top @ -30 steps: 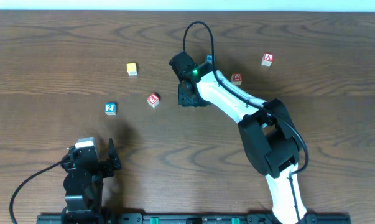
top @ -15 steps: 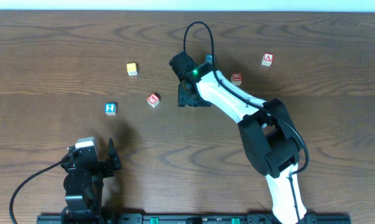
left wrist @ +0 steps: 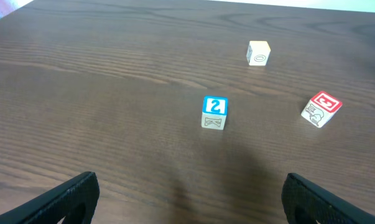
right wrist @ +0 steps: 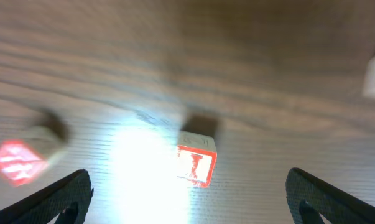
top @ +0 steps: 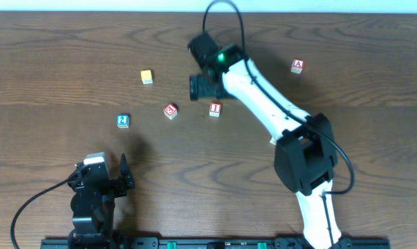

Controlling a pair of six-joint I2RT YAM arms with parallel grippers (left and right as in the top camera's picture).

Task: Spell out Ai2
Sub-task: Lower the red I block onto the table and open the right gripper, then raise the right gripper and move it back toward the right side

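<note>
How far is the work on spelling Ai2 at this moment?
Done: the I block lies free mid-table. In hand: nothing; the right hand is open near it, the left hand open too. Left: A block far right and 2 block far left are not lined up with it.

The right arm [top: 263,111] stretched from its base at the near right edge up and leftward across the worktop [top: 49,76]. Its white links ran out long, and the right hand [top: 198,87] hung over the far middle, pointing down with its jaws spread wide and its dark fingertips [right wrist: 63,193] at the frame's bottom corners. The left arm [top: 90,204] sat folded low over its base at the near left, with the left hand [top: 126,174] aimed forward, jaws likewise wide apart.
</note>
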